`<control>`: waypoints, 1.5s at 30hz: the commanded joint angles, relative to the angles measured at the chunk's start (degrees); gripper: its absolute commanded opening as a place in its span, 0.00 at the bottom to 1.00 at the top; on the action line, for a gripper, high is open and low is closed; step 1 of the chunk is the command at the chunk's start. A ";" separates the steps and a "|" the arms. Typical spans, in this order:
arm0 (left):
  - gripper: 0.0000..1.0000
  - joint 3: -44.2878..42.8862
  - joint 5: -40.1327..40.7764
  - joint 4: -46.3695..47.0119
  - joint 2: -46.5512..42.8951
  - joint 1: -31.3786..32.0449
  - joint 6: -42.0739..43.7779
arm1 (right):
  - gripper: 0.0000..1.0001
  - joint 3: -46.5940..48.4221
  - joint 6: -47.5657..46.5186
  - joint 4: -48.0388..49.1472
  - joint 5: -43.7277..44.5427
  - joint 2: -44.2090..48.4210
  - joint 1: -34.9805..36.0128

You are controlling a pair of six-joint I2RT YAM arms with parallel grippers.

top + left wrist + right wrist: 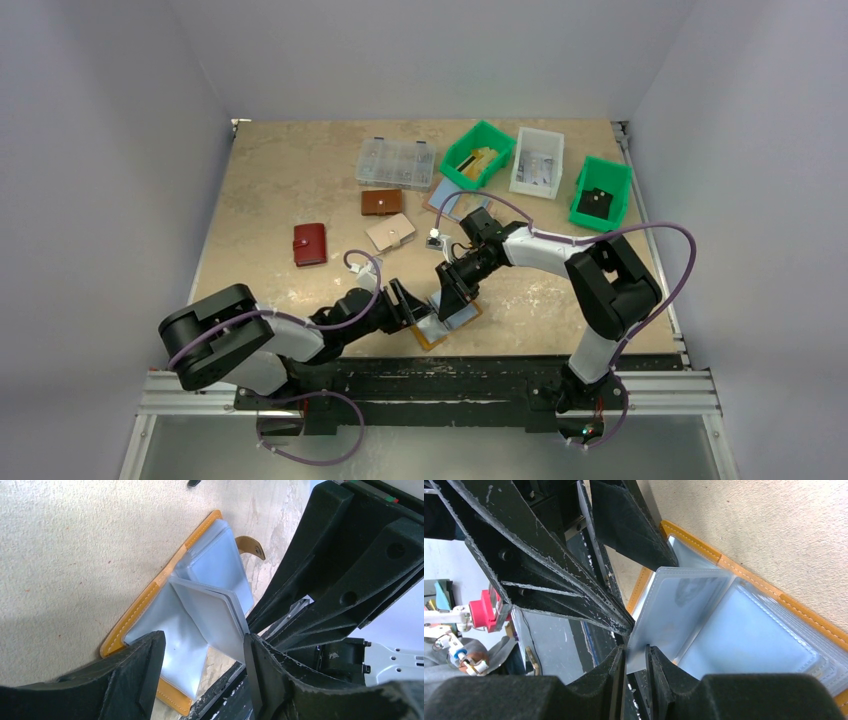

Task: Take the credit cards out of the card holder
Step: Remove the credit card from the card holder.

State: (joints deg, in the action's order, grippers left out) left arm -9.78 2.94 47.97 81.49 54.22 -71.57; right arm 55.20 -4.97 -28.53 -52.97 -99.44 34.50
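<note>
Card holder (749, 645) sleeve (674, 610) between right fingers (664, 677)

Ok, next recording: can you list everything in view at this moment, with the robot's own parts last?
card holders: two, one mustard, lying open at the near table edge, the other open at the far side
card sleeve: one raised, pale blue-grey, inside the near holder
wallets: three, red, brown, beige, mid-table left
compartment box: one, clear, far side
bins: two green (second), one white, far right
table: one, beige
left fingers: black, open, astride the near holder
right fingers: black, pinching the raised sleeve's edge
</note>
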 commanded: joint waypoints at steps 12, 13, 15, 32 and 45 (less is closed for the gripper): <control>0.52 -1.64 -0.56 0.54 2.08 -0.58 -1.95 | 0.29 2.01 -1.31 0.52 2.63 -0.06 0.04; 0.51 -1.64 -0.57 0.27 2.17 -0.64 -1.99 | 0.30 2.02 -1.27 0.64 2.15 -0.02 0.04; 0.49 -1.64 -0.57 -0.37 2.26 -0.73 -2.07 | 0.31 2.09 -1.31 0.67 1.91 0.12 0.02; 0.31 0.11 -0.39 -1.59 2.35 -1.65 -2.55 | 0.37 2.54 -1.97 0.19 3.49 1.15 -0.65; 0.28 1.43 -0.13 -1.30 2.35 -2.10 -3.22 | 0.41 2.72 -2.39 -0.18 3.62 1.79 -1.27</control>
State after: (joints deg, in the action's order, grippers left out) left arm -10.02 0.75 49.95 82.94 52.88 -74.91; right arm 56.03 -5.76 -29.17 -50.54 -99.42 33.93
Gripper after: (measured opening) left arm 0.284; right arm 0.410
